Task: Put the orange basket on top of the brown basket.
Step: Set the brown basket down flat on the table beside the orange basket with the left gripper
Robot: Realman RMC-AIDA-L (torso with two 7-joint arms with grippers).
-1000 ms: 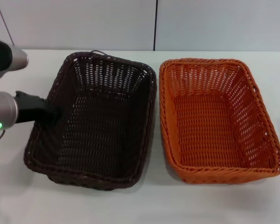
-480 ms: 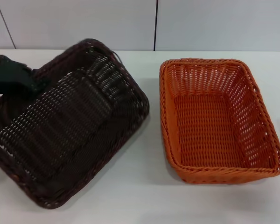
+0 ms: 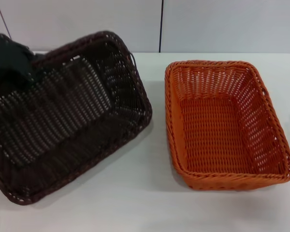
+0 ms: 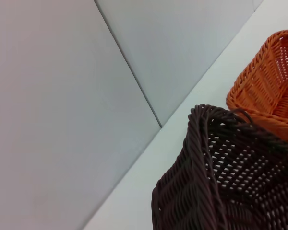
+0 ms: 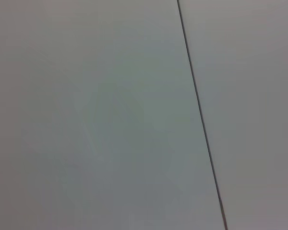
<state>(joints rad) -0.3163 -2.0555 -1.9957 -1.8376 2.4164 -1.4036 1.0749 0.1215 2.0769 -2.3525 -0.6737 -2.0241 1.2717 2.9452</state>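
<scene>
The brown basket (image 3: 72,111) is lifted on its left side and tilted, its right part low by the white table. My left gripper (image 3: 33,71), black, is shut on the basket's left rim at the upper left of the head view. The orange basket (image 3: 222,125) rests flat on the table to the right, a small gap away. The left wrist view shows the brown basket's braided rim (image 4: 206,158) close up and a corner of the orange basket (image 4: 273,81) beyond it. My right gripper is out of view.
The white table (image 3: 135,193) runs back to a grey panelled wall (image 3: 87,24) with a dark vertical seam (image 3: 161,24). The right wrist view shows only that wall (image 5: 110,120).
The brown basket went from lying flat on the table to lifted and tilted. My left gripper rose with its left rim toward the upper left. The orange basket has not moved.
</scene>
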